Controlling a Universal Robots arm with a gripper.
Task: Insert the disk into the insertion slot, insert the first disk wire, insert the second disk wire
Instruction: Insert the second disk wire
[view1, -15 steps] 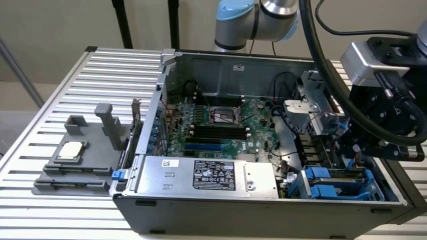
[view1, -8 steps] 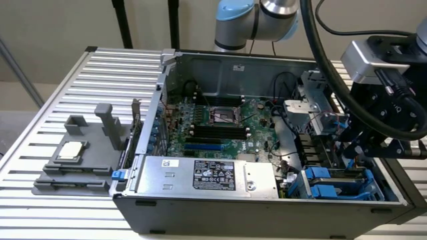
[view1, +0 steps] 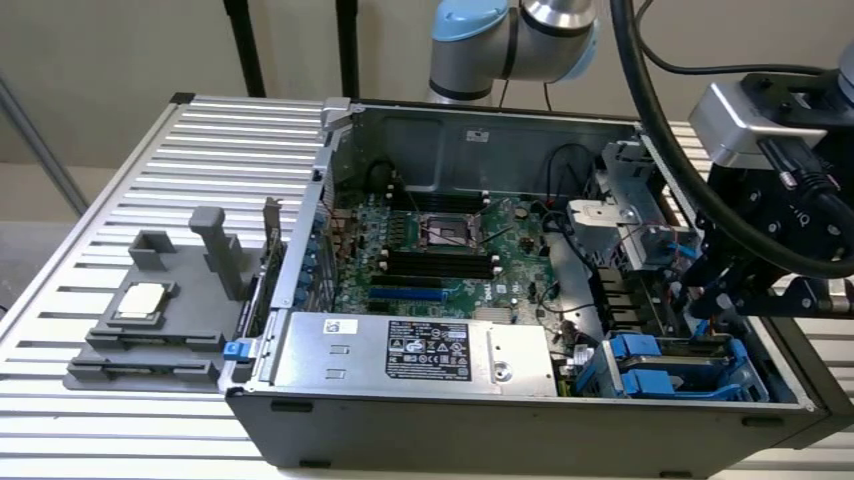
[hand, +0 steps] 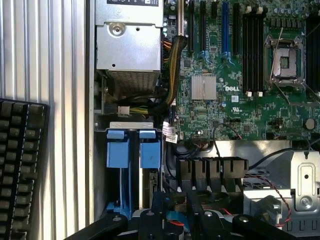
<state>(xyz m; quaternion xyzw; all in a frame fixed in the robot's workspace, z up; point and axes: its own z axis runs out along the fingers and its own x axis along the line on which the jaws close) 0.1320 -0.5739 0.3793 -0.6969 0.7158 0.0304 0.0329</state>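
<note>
My black gripper (view1: 721, 300) hangs inside the open computer case, over its corner on the exterior view's right, just beyond the insertion slot (view1: 681, 365). That slot is a blue-grey cage with blue latch tabs (hand: 117, 150). The disk's metal body is hidden; blue plastic and a silver metal edge show in the cage. In the wrist view the gripper (hand: 175, 216) has its fingers apart, with a small blue piece (hand: 175, 219) between them. I cannot tell whether they touch it. A thin red wire (view1: 697, 265) runs down beside the gripper.
The silver power-supply box (view1: 414, 350) fills the case's front, with the motherboard (view1: 441, 250) behind it. A grey fixture (view1: 147, 330) stands on the slatted table at the exterior view's left. A black keyboard (hand: 20, 165) lies beside the case. Thick black cables (view1: 667, 60) hang above.
</note>
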